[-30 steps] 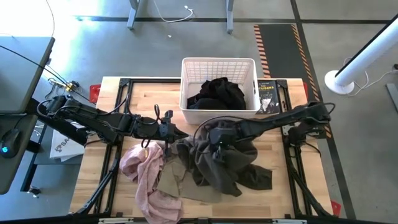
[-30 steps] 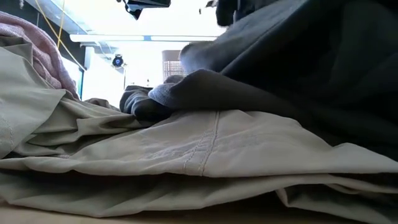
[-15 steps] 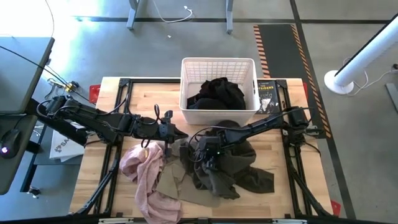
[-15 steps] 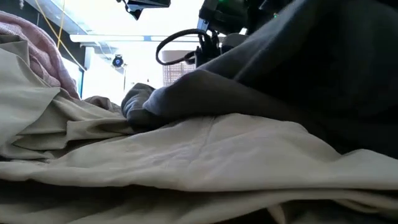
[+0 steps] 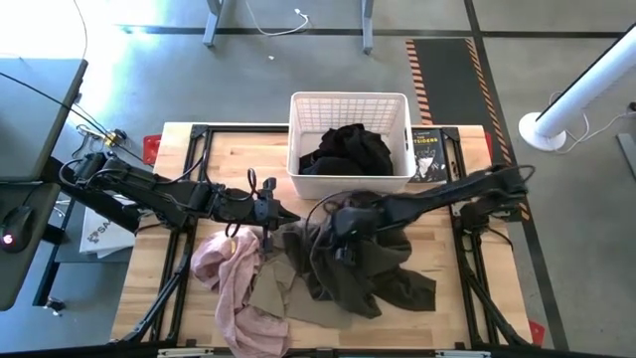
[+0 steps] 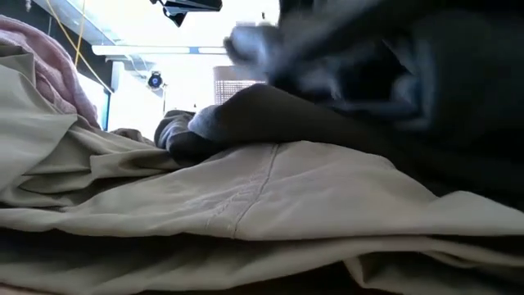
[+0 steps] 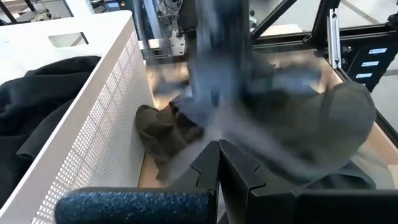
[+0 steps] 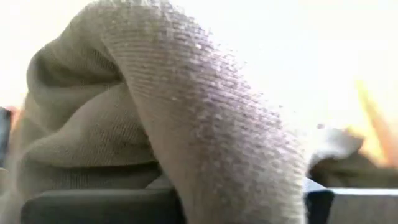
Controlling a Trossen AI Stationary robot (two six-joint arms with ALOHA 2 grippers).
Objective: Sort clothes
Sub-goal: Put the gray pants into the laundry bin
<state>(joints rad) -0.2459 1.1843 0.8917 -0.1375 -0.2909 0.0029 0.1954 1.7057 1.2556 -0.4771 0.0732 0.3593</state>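
Since the earlier pictures, the right hand (image 5: 343, 242) has closed in from wide apart onto the dark olive-brown garment (image 5: 373, 264) and its arm has shifted slightly back toward the right of the desk (image 5: 179, 149). From above, that hand sits on the upper left part of the olive heap, just below the white basket (image 5: 350, 102). In the right wrist view a fold of ribbed olive cloth (image 8: 186, 124) lies across the fingers (image 8: 93, 208), so the hand is grasping this garment.

Over at nine o'clock from the heap, the left hand (image 5: 280, 212) hovers with its fingers (image 7: 249, 180) clenched together and nothing between them; it has not moved. Its tips point toward the olive garment and stand near its left edge.

At twelve o'clock on the desk, the black garment (image 5: 348, 149) lies inside the basket. The light pink garment (image 5: 234, 283) is spread at seven o'clock, below the left hand. The beige-khaki garment (image 5: 283, 293) lies between the pink and the olive ones, partly under the olive cloth; in the low view it fills the foreground (image 6: 246, 205). A dark booklet (image 5: 429, 154) lies just right of the basket.
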